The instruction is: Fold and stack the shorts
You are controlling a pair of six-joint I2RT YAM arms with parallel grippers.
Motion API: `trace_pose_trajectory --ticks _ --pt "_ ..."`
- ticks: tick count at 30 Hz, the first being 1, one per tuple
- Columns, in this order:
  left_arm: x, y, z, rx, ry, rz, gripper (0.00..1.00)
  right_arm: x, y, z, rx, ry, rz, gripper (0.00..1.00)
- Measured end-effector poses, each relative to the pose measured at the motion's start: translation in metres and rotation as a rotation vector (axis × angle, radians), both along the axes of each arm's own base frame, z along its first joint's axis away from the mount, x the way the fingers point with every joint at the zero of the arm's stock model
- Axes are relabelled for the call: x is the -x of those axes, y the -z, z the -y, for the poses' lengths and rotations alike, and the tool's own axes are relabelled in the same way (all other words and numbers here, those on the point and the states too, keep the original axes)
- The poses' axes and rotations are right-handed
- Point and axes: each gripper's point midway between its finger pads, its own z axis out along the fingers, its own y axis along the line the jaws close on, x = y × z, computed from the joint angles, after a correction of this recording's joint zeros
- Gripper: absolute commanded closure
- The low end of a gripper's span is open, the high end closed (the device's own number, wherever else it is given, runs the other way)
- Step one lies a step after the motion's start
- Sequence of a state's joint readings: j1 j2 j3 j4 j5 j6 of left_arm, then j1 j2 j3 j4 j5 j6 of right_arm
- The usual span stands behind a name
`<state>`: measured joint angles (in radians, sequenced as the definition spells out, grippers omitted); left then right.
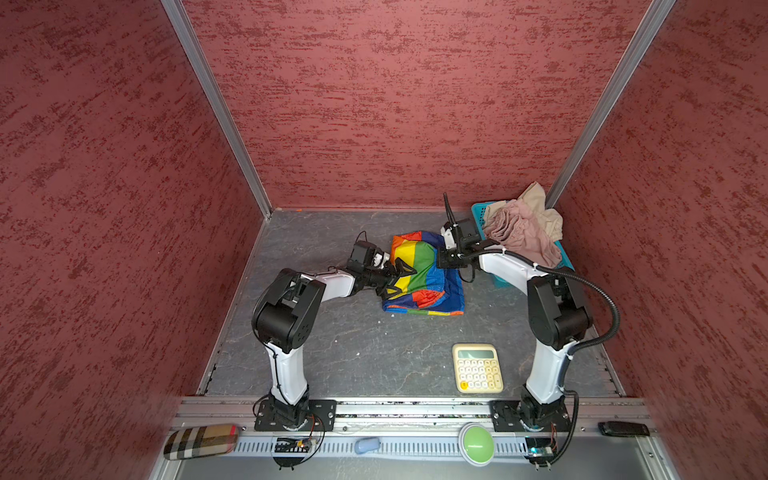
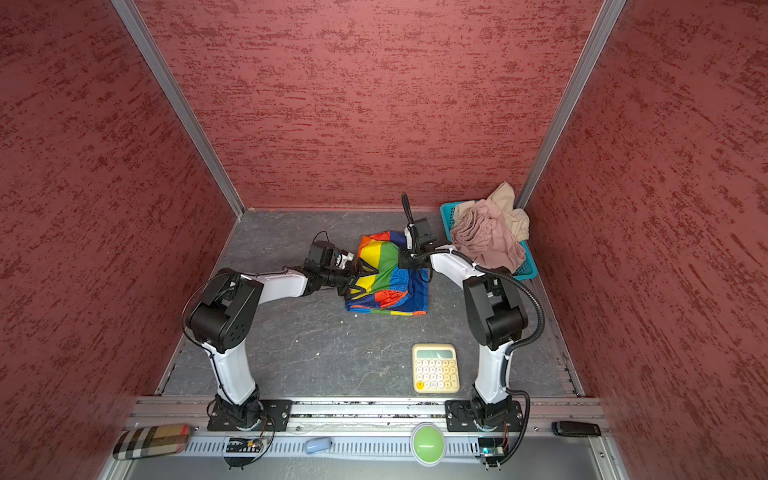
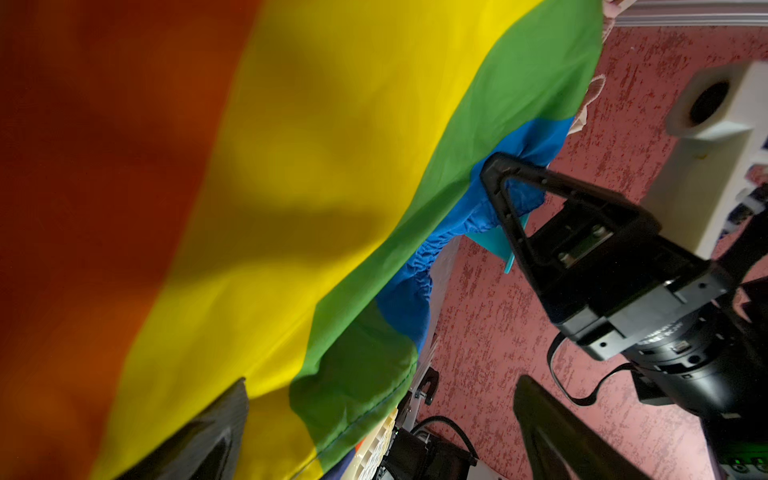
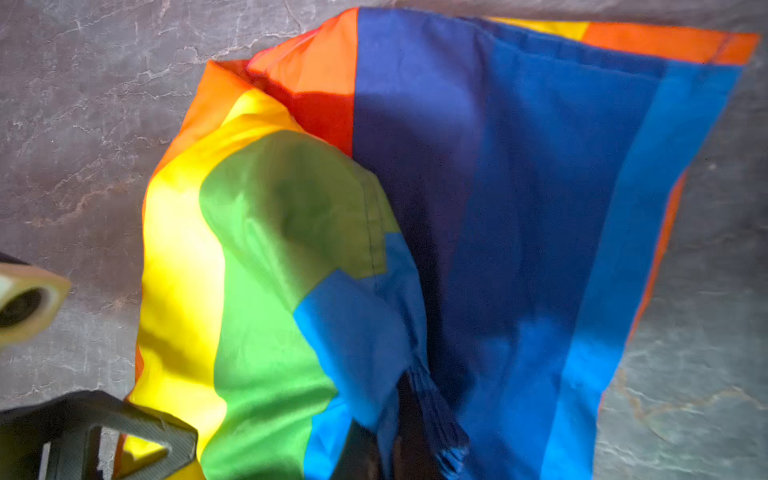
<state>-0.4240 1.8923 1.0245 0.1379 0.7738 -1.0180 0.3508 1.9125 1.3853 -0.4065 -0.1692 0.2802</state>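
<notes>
Right end effector point(image 3: 496, 176) is clamped together on the gathered blue waistband point(image 4: 432, 399) of the rainbow shorts point(image 1: 428, 282). They lie crumpled on the desk point(image 1: 353, 340) between the two arms, and the pinched edge seems lifted a little. Left end effector point(image 1: 397, 279) has its jaws spread wide at the yellow and green panel, holding nothing. Pink shorts point(image 1: 519, 237) and beige shorts point(image 1: 540, 199) sit heaped in the basket point(image 1: 482, 212) at the back right corner.

The rainbow cloth looks thin, light and limp, with a slight sheen, so it will probably sag, slide and double over wherever it is unsupported. The elastic waist looks like the thickest, surest bite. The free jaws would do best on the waistband's opposite end, or on a hem corner, catching both layers so the garment can be stretched flat.
</notes>
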Motion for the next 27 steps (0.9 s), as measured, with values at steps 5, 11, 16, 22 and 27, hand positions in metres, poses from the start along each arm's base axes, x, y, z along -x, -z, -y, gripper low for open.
trace_pose_trajectory --ticks 5,11,16,22,27 --pt "0.004 0.0 -0.001 0.001 0.0 -0.003 0.01 0.001 -0.037 0.0 -0.006 -0.004 0.049 1.0" --pt "-0.002 -0.035 -0.01 0.032 -0.022 0.058 0.01 -0.007 -0.085 0.01 0.015 -0.01 0.162 1.0" --pt "-0.028 -0.075 -0.035 0.044 -0.077 0.15 0.01 -0.016 -0.065 0.03 0.057 0.001 0.138 1.0" --pt "-0.033 -0.069 -0.029 0.04 -0.065 0.149 0.01 -0.022 -0.023 0.046 0.111 0.016 0.062 1.0" --pt "-0.044 -0.027 -0.019 0.012 -0.053 0.073 0.01 -0.026 -0.021 0.059 0.126 0.028 0.066 1.0"
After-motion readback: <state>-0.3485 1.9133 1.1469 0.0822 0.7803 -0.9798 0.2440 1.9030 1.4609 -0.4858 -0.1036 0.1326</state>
